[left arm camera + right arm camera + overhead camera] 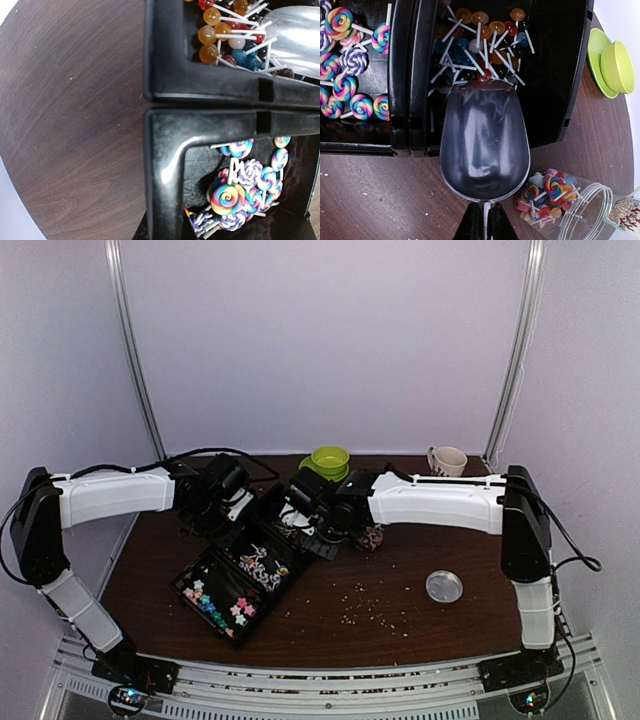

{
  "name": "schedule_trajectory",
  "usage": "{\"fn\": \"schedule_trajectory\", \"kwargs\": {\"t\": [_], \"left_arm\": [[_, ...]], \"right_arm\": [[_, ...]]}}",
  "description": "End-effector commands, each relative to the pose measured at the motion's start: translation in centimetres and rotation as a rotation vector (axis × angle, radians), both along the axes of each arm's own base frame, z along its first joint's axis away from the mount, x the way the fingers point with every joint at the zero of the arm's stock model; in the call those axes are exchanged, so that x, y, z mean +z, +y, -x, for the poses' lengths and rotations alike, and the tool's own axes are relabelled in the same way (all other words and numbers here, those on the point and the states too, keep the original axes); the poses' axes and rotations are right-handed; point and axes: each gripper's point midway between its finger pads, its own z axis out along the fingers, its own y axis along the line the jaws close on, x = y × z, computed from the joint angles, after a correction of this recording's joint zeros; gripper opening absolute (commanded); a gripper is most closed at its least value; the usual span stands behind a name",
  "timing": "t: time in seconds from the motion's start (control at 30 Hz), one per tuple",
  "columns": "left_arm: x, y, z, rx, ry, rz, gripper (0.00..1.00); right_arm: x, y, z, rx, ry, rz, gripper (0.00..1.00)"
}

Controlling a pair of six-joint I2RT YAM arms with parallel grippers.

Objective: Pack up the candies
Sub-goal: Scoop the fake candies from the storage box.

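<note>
While right gripper clamps scoop over candies (black tray), left gripper state unclear

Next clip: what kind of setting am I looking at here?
Probably a lab test booth, not a shop: blank white walls with metal frame rails, two robot arms at one brown table, staged trays of candies and a scoop.

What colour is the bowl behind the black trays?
The bowl is lime green; the right wrist view shows it best.
</note>
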Motion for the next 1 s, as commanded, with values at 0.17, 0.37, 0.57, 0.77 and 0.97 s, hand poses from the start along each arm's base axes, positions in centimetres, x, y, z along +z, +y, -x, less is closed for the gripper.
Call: {"fn": "schedule_trajectory", "kwargs": {"t": [0.17,0.37,0.57,0.77,0.97], "left_arm": [[4.9,-4.1,-1.3,-0.069,-0.116,0.213,0.0],[5.0,-4.1,-1.3,-0.071,-0.116,0.215,0.0],[5.1,-4.2,-1.2,-0.072,-0.117,0.219,0.0],[5.3,-4.3,-1.2,-0.077,-0.117,0.23,0.0],[5.4,-4.4,-1.1,-0.081,-0.12,0.239,0.0]], "right_arm": [[-2.3,1.7,-0.6,-0.08,0.062,-0.184,0.0],[-2.9,1.7,-1.4,-0.145,0.043,-0.215,0.0],[-3.4,2.4,-1.8,-0.182,0.042,-0.27,0.0],[-3.5,3.2,-2.6,-0.209,0.025,-0.334,0.0],[-3.7,4.2,-3.9,-0.25,-0.009,-0.414,0.0]]}}
